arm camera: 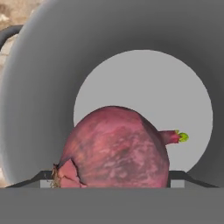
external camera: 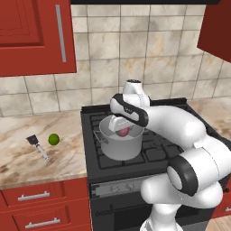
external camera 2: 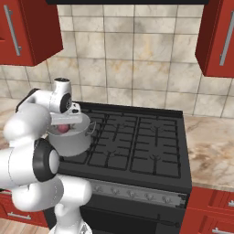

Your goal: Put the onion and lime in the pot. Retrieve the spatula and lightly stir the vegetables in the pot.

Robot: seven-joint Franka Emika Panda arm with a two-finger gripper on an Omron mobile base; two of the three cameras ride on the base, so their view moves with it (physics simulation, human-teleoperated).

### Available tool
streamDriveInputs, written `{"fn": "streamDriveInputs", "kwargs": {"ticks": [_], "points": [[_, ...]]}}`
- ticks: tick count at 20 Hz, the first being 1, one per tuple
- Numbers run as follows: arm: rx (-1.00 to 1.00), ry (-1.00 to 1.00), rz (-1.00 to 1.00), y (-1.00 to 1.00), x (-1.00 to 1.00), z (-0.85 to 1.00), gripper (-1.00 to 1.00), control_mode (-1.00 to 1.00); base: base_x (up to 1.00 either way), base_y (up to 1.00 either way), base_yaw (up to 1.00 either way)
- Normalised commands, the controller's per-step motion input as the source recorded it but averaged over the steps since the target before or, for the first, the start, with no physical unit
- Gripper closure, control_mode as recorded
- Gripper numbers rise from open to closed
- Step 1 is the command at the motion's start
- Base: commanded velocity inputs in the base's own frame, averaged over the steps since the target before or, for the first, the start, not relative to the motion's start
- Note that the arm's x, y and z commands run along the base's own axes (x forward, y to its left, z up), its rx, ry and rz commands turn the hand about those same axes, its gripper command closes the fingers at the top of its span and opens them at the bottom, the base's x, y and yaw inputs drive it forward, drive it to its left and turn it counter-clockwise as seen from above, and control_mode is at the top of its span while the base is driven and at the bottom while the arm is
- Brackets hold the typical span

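Onion's [arm camera: 116, 148] underside behind tool [arm camera: 114, 178] tips.

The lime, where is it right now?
In the left base view the lime lies on the counter left of the stove, just right of the spatula and apart from the pot.

Matt grey steel pot [external camera: 121, 143]; onion [arm camera: 116, 148] skin mottled, dull; marbled stone counter [external camera: 27, 149].
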Motion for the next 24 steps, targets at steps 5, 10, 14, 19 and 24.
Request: {"fn": "streamDriveInputs", "kwargs": {"ticks": [5,10,14,19,24], "points": [[0.00,0.02,0.00,0.00,0.01,-0.03,1.00,-1.00,0.00,0.00,0.00],[0.00,0.03,0.00,0.00,0.00,-0.30,1.00,-1.00,0.00,0.00,0.00],[0.00,0.00,0.00,0.00,0.00,-0.07,1.00,-1.00,0.00,0.00,0.00],[0.00,0.00,0.00,0.00,0.00,0.00,-1.00,-1.00,0.00,0.00,0.00],[0.00,0.00,0.00,0.00,0.00,0.00,-1.00,-1.00,0.00,0.00,0.00]]}}
